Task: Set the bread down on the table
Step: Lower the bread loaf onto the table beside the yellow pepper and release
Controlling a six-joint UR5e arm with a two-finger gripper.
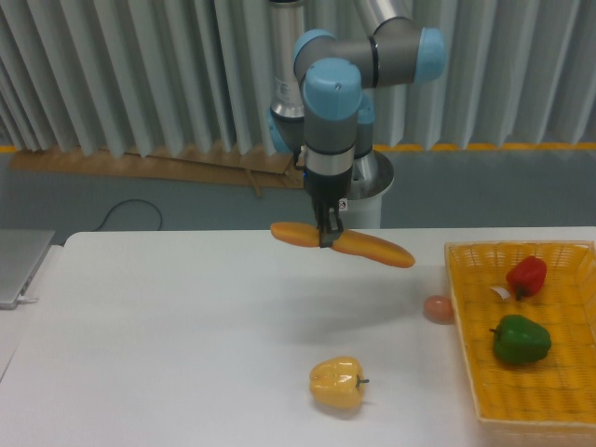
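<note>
The bread [372, 249], a long orange-golden loaf, hangs in the air above the table [168, 335], tilted with its right end lower. My gripper [327, 237] points straight down and is shut on the bread near its middle-left. The loaf is above the back middle of the white tabletop, left of the yellow basket [466, 307], and casts a faint shadow below it.
A yellow bell pepper [337, 383] lies on the table towards the front. A small pinkish ball [438, 308] sits just left of the basket. Inside the basket are a red pepper [527, 276] and a green pepper [521, 339]. A grey laptop edge [19, 265] shows at far left.
</note>
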